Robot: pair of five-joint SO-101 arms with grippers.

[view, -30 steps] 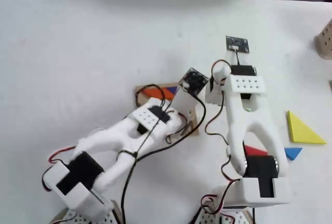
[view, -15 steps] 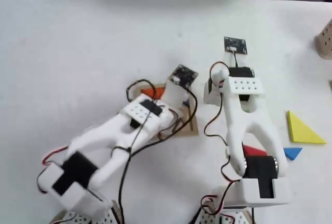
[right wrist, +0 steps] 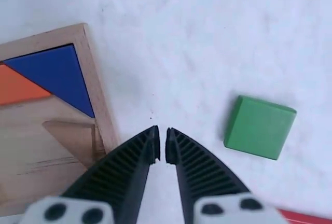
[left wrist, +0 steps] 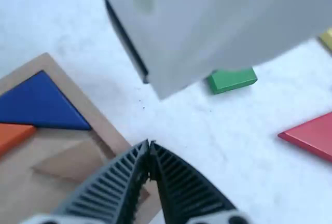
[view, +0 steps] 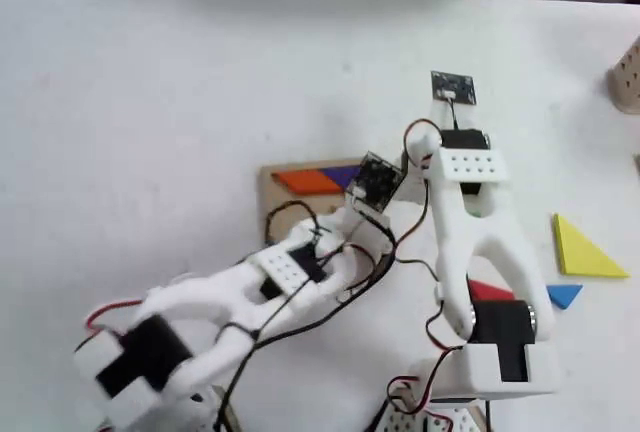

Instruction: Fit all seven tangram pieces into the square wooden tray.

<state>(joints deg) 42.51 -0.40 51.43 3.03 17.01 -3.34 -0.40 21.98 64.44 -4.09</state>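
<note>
Square wooden tray (view: 266,184) first: how full was it? asked one observer.

Barely, the other answered. It sat on the white table (view: 150,82) with a flat orange parallelogram (view: 308,181) in one corner and a large blue triangle (view: 343,174) touching it. The rest of the bed was bare wood, apart from a pale triangular shape that could have been a piece or just a marking.

And the grippers?

The left gripper (left wrist: 149,146) hung over the tray's rim, jaws pressed together and pinching nothing. The right gripper (right wrist: 161,133) was over bare table just beside the rim, jaws all but touching and likewise empty.

So what was left out?

A green square block (right wrist: 259,126) lay near the tray, beside the right gripper. Further right were a flat red piece (view: 490,290), a small blue triangle (view: 565,296) and a yellow triangle (view: 585,247), all well apart from the tray.

Early days, then?

That was the judgement: two placed for certain, four seen loose, and one not accounted for.
</note>
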